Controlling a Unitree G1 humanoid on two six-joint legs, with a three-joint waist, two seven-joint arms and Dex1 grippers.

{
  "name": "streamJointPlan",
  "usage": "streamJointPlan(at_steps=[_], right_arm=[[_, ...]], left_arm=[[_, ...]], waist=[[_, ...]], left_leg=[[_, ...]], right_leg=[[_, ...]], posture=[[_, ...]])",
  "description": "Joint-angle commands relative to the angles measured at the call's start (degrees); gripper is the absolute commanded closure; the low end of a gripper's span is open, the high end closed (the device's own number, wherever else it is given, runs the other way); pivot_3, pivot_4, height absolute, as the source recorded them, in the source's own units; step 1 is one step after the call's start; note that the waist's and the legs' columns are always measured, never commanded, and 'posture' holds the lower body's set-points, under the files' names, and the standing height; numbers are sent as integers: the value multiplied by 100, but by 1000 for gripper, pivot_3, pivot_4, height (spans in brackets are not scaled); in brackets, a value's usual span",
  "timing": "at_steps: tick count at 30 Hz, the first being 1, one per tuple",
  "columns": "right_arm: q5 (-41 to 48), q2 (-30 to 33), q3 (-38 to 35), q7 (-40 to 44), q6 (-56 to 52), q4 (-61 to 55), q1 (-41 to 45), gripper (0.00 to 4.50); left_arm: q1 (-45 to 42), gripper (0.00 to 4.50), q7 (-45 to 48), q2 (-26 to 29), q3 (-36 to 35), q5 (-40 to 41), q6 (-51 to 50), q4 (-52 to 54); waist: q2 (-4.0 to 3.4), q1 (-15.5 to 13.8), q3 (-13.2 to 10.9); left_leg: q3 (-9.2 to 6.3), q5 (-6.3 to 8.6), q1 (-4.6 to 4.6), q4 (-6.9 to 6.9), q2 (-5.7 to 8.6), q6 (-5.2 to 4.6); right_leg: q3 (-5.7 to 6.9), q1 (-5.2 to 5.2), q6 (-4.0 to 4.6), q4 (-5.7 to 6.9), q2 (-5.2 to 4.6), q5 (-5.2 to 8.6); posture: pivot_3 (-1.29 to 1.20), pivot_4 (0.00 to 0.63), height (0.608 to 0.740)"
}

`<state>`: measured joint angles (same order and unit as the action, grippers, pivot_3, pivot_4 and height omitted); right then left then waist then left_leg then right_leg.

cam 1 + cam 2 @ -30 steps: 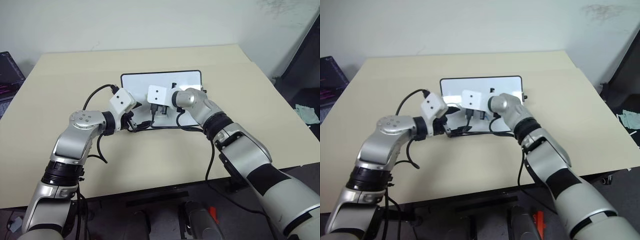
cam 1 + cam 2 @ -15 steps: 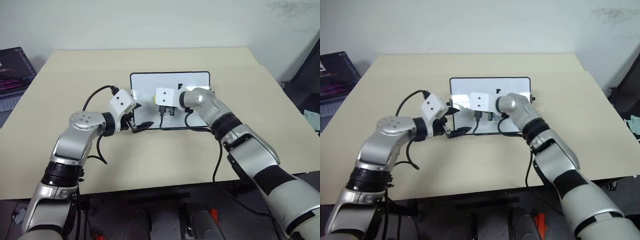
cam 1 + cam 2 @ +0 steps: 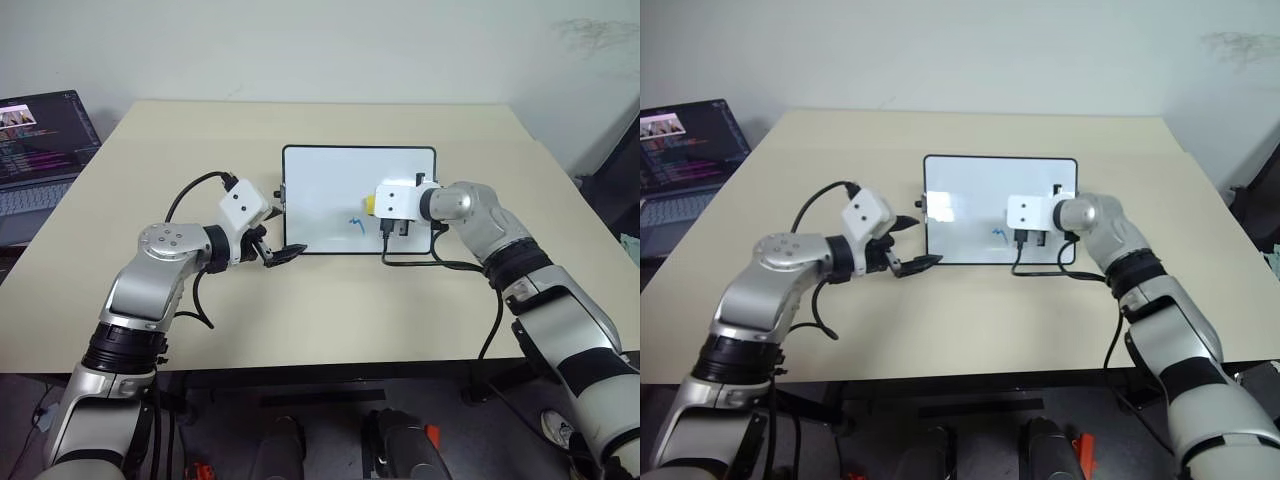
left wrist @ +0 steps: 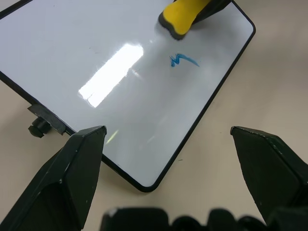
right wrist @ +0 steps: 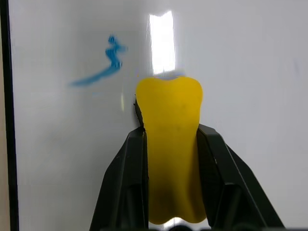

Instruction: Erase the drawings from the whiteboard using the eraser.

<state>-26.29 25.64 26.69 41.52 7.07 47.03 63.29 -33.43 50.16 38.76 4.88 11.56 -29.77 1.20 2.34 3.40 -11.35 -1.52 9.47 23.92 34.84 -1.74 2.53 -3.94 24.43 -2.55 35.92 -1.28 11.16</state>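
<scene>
Your right gripper (image 5: 171, 144), clamped on the yellow eraser (image 5: 169, 139), has swept right across the whiteboard (image 3: 320, 175). One blue drawing (image 3: 356, 224) remains, just beside the eraser. Left gripper (image 4: 168, 144) hangs released near the board's corner. Wipe that mark next.

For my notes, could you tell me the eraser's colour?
Yellow; the eraser shows best in the right wrist view.

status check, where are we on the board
Right tool shut on yellow eraser, over the whiteboard. Left tool open off the board's near corner. One blue drawing left. Nothing in the way.
</scene>
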Motion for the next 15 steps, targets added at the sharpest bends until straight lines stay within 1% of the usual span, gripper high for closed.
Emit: streamJointPlan(at_steps=[1, 4, 6, 9, 11, 13, 15], right_arm=[[-204, 319, 16, 105, -237, 78, -215, 3505], [-166, 454, -29, 160, -249, -36, -306, 3505], [41, 481, -206, 230, -277, -185, -353, 3505], [902, 298, -807, 532, -150, -711, -394, 3505], [1483, 257, -1204, 829, -397, -1279, -474, 3505], [1666, 339, -1388, 946, -748, -1720, -548, 3505], [1663, 467, -1405, 1043, -955, -2040, -668, 3505]], left_arm=[[-145, 0, 28, 32, -55, -12, 80, 32], [-142, 0, 47, 37, -62, -22, 78, 34], [-147, 0, 55, 35, -59, -33, 79, 25], [-144, 0, 63, 38, -67, -35, 76, 28], [-131, 0, 62, 57, -79, -40, 72, 49], [-113, 0, 67, 76, -96, -29, 57, 80], [-103, 0, 74, 92, -96, -32, 56, 84]], waist=[[0, 1, 0], [0, 0, 0], [0, -1, 0], [0, -1, -1], [-1, 1, -4], [-7, 3, -7], [-7, -2, -7]], left_leg=[[2, 1, 0, 3, 1, 1], [5, 1, 0, 4, 2, 1], [4, 1, 0, 4, 2, 1], [4, -3, 2, 4, 1, -5], [8, -20, 4, 2, 1, -32], [10, -20, 6, 2, 0, -33], [7, -14, 9, -21, -6, -27]], right_leg=[[0, -4, 0, -4, -2, 0], [0, -8, 0, -17, -6, 0], [1, -11, 0, -23, -6, 0], [1, -13, 0, -24, -6, 0], [0, -9, -2, -16, -5, -1], [-1, -2, -7, 7, -2, -3], [0, 13, -9, 14, 8, -3]], posture=[[0, 150, 740], [0, 150, 740], [0, 150, 740], [0, 150, 740], [0, 150, 740], [0, 150, 740], [0, 150, 740]])
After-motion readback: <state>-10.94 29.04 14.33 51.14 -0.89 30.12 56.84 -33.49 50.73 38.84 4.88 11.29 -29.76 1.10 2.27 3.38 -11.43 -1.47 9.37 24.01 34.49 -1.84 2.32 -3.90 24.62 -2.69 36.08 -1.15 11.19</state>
